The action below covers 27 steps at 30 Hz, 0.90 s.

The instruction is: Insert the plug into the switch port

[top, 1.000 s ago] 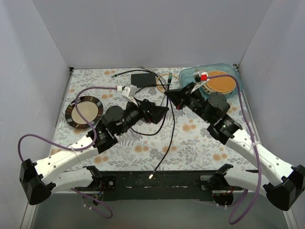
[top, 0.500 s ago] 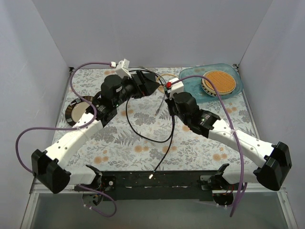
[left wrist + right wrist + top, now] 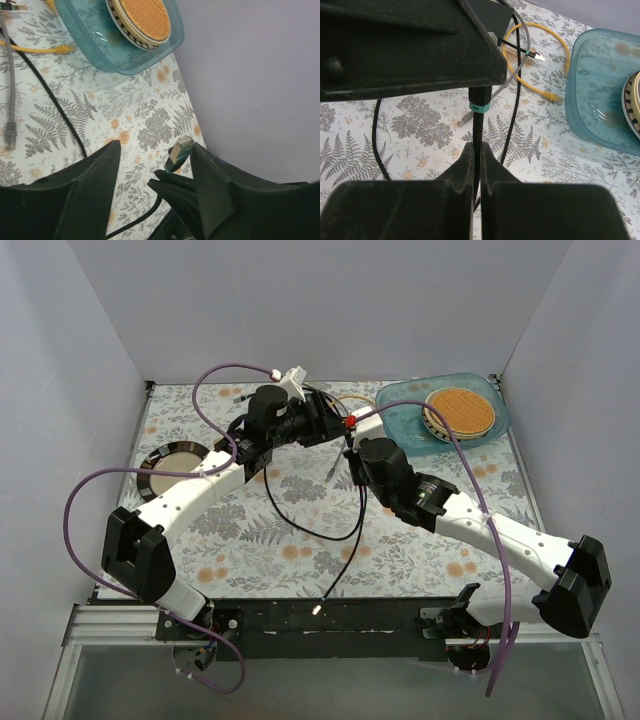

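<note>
My right gripper (image 3: 476, 147) is shut on a black cable, just below the teal band of its plug (image 3: 480, 97). It shows in the top view (image 3: 352, 445) at the mat's back centre. My left gripper (image 3: 156, 147) is open. Its fingers stand either side of the plug tip (image 3: 178, 151), which lies close to the right finger (image 3: 210, 185). In the top view the left gripper (image 3: 335, 428) meets the right one. The flat black switch box shows only as a corner (image 3: 495, 17). Its ports are hidden, and the left arm covers it in the top view.
A teal tray (image 3: 400, 410) holding a round orange-topped plate (image 3: 458, 410) sits at the back right. A yellow cable (image 3: 540, 87) and a grey cable (image 3: 10, 95) with a plug lie nearby. A dark plate (image 3: 160, 462) is at the left. Walls close in on three sides.
The left arm has swung from mid-table to the back centre, over the black box, and its open jaws now flank the plug. The right gripper moved down with the cable, then held still.
</note>
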### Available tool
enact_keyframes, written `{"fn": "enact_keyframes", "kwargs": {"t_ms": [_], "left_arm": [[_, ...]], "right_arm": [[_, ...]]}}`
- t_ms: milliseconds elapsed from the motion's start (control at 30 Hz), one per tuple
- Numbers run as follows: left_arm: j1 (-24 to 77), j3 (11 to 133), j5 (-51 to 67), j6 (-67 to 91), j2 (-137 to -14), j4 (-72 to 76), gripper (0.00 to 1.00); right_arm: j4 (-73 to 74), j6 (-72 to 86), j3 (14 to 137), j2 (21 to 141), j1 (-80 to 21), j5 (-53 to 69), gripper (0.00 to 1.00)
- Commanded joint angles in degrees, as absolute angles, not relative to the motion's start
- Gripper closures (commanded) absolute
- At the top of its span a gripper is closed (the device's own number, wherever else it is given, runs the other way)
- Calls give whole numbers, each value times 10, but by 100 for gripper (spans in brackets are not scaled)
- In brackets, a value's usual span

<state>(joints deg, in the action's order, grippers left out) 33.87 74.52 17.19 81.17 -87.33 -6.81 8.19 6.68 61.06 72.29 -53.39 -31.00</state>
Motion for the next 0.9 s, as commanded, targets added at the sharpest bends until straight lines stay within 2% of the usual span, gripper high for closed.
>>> {"fn": "enact_keyframes", "kwargs": {"t_ms": [0,67,133,233,267,400,467,500,533,600,633,733,867], "left_arm": [[338,768,211,827,-869,-36,49],[339,770,219,831,-879,-29,64],[340,770,222,833,-882,-21,72],[340,764,229,831,-883,-6,97],[340,761,227,828,-882,-4,100],[338,740,209,816,-863,-3,100],[335,735,196,809,-856,-5,100],[332,730,193,803,-852,-9,100],[329,723,186,799,-843,-10,100],[315,715,175,792,-834,-19,100],[309,706,162,786,-823,-22,100],[277,687,142,767,-799,-38,100],[244,646,134,758,-754,-34,100]], "right_arm": [[69,69,614,727,-538,-332,99],[69,69,617,731,-538,-328,99],[70,72,617,733,-538,-323,99],[68,73,612,733,-538,-314,99],[67,72,611,731,-538,-314,99],[64,61,607,725,-538,-298,99],[63,59,606,717,-538,-279,84],[62,59,606,714,-537,-272,80],[59,60,606,702,-536,-252,64],[47,59,598,688,-528,-220,47],[33,60,593,673,-523,-174,34],[5,69,574,643,-484,-64,19],[-71,134,531,617,-368,133,14]]}}
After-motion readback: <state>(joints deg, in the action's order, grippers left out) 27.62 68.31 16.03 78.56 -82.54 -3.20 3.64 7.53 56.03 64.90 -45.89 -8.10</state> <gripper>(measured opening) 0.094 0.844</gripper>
